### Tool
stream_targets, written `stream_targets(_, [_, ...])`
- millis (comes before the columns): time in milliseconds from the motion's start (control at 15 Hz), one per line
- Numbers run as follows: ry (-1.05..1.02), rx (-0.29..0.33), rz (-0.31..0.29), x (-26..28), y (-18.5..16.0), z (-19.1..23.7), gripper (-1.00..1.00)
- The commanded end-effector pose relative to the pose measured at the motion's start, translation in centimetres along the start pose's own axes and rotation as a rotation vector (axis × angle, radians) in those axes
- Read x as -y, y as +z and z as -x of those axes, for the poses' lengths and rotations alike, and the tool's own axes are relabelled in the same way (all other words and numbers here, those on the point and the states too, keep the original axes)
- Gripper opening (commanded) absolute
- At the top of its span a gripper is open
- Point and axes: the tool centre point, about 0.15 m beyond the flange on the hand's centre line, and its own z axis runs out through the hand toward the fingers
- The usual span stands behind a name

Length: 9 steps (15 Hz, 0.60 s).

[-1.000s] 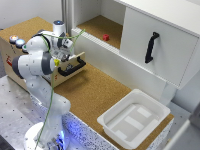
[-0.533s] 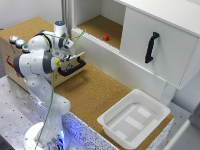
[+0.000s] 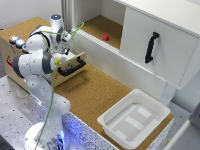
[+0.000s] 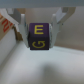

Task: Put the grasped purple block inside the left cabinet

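The wrist view shows the purple block (image 4: 40,36), a cube with yellow letters E and G, clamped between my gripper's (image 4: 40,31) two pale fingers (image 4: 20,25), with a pale surface below it. In the exterior view my arm (image 3: 42,50) is folded over the wooden drawer box (image 3: 30,50) at that view's left, and it hides the block there. The left cabinet (image 3: 97,25), an open white-walled compartment with a cork-brown floor, lies behind and to the exterior view's right of my hand. A small red object (image 3: 106,37) rests on its floor.
A white door with a black handle (image 3: 151,47) closes the section to the exterior view's right of the open compartment. The drawer box has a black handle (image 3: 72,66) and coloured items (image 3: 16,41) on top. An empty white tray (image 3: 132,117) sits on the cork tabletop in front.
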Motion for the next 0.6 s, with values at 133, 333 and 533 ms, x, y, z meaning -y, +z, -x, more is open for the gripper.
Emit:
stream_targets(133, [0.193, -0.029, 0.2, -4.5, -5.1, -10.0, -1.0])
stream_targets(333, [0.237, -0.05, 0.245, -7.4, -6.2, -14.3, -1.0])
stream_targets(533, [0.219, -0.059, 0.279, -9.1, -6.3, -18.3, -1.0])
